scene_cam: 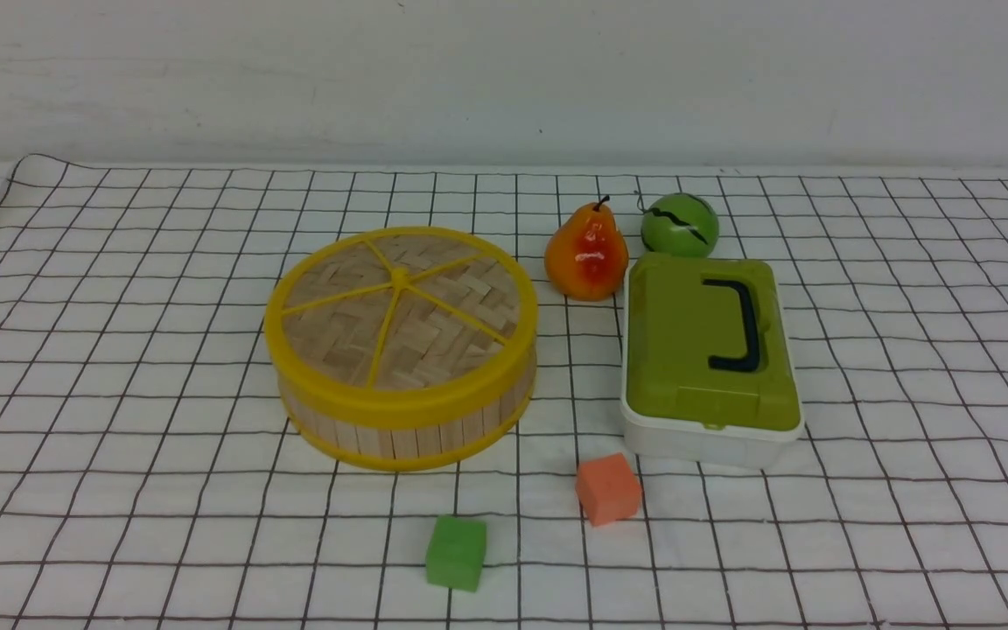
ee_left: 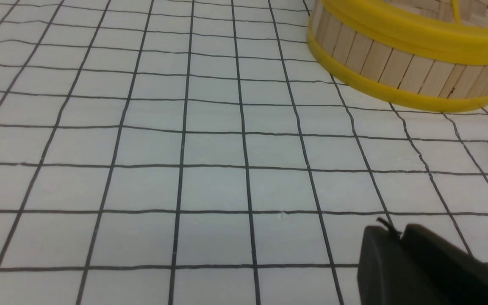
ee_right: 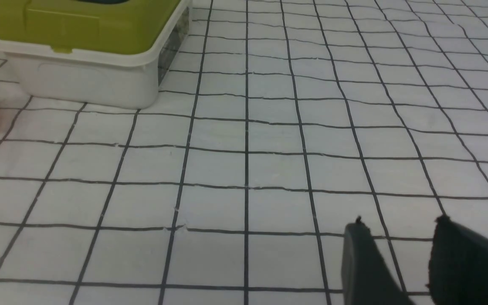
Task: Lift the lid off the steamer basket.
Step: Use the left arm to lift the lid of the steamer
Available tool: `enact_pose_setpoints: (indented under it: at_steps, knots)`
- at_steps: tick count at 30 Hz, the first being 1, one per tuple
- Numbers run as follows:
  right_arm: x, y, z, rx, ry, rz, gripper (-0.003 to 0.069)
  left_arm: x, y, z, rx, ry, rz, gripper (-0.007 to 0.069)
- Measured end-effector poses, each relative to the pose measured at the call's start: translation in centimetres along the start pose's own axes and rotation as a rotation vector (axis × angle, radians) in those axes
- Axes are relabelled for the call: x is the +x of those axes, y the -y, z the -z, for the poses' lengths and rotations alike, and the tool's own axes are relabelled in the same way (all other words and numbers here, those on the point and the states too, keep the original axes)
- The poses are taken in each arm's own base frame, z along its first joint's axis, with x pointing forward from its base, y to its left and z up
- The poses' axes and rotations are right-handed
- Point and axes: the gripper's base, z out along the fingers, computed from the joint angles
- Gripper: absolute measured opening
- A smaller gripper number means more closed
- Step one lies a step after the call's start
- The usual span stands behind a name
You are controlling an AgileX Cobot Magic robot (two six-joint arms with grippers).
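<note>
The lid [scene_cam: 401,311], a woven bamboo disc with a thick yellow rim and yellow spokes, sits on the steamer basket [scene_cam: 408,429], a round tub of pale slats with yellow rims, left of centre on the checked cloth. The basket also shows in the left wrist view [ee_left: 400,59], far from my left gripper [ee_left: 395,232], which is shut and empty above bare cloth. My right gripper [ee_right: 398,226] is open and empty above bare cloth, well away from the basket. Neither gripper shows in the front view.
A white box with an olive-green lid and black handle [scene_cam: 710,354] stands right of the basket; it also shows in the right wrist view [ee_right: 87,46]. A pear [scene_cam: 585,254] and a green ball [scene_cam: 680,225] lie behind it. An orange cube [scene_cam: 608,488] and a green cube [scene_cam: 457,552] lie in front.
</note>
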Motion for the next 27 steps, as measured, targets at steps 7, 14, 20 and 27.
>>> enact_pose_setpoints:
  at_steps: [7,14,20,27]
  knots:
    - [0.0,0.0,0.0,0.0,0.0,0.0,0.0239,0.0,0.0,0.0,0.0,0.0,0.0,0.0058]
    - [0.0,0.0,0.0,0.0,0.0,0.0,0.0239,0.0,0.0,0.0,0.0,0.003,0.0,0.0066]
    - [0.0,0.0,0.0,0.0,0.0,0.0,0.0239,-0.5,0.1,0.0,0.006,0.06,0.0,0.0072]
    - [0.0,0.0,0.0,0.0,0.0,0.0,0.0239,-3.0,0.3,0.5,0.032,0.34,0.0,0.0076]
